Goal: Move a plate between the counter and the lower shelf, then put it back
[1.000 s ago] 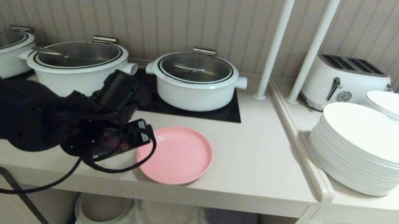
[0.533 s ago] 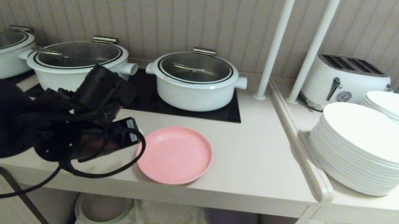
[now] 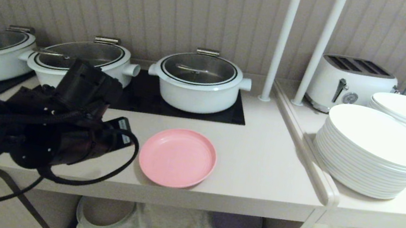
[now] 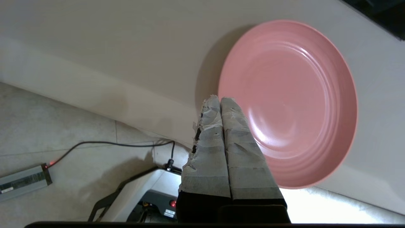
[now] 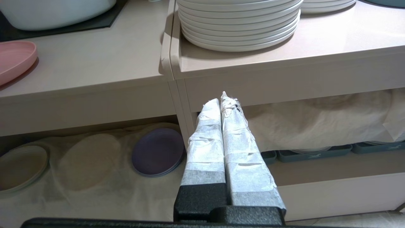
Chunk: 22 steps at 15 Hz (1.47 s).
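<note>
plate (image 3: pixel 177 157): on counter (image 3: pixel 259 166), near front edge, free
L gripper (image 4: pixel 220 103): pinched closed, empty, just left of plate
R gripper (image 5: pixel 222 101): closed, below counter front
pot (image 3: pixel 199 81): behind plate
white stack (image 3: pixel 374 151): well right of plate

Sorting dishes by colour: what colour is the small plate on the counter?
Matte pink; the plate shows best in the left wrist view, lying on the beige counter.
</note>
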Motion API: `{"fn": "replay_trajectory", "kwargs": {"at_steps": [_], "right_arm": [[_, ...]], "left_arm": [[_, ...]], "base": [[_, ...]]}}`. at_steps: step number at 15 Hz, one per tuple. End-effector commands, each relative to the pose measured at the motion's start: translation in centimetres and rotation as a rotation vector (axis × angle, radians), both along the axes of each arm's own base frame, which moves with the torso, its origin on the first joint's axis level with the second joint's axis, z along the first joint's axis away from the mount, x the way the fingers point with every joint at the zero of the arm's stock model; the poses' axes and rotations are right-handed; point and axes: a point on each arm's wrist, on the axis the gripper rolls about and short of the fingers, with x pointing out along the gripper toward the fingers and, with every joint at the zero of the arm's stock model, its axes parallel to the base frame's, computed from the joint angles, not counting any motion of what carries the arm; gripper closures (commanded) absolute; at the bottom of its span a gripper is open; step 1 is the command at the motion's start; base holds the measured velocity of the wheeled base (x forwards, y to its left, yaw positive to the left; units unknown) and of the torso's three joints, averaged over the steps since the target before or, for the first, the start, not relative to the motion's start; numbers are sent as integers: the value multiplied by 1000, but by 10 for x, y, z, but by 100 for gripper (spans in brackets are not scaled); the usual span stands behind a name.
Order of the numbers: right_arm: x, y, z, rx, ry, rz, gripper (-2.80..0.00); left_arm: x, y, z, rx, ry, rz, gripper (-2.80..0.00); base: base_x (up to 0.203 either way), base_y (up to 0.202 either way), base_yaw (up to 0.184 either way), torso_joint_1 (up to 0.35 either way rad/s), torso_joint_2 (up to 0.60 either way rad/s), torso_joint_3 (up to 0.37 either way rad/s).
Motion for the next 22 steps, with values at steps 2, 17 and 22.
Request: {"fn": "replay_trajectory", "kwargs": {"at_steps": [2, 17, 22], "right_arm": [[0, 0, 0, 0, 0, 0, 0], [0, 0, 0, 0, 0, 0, 0], [0, 0, 0, 0, 0, 0, 0]], "left_arm": [[-4, 3, 4, 12, -26, 31, 0], [-45, 34, 8, 94, -117, 80, 0], [-71, 80, 32, 214, -210, 104, 0]], "base": [[0, 0, 0, 0, 0, 0], [0, 0, 0, 0, 0, 0], [0, 0, 0, 0, 0, 0]]}}
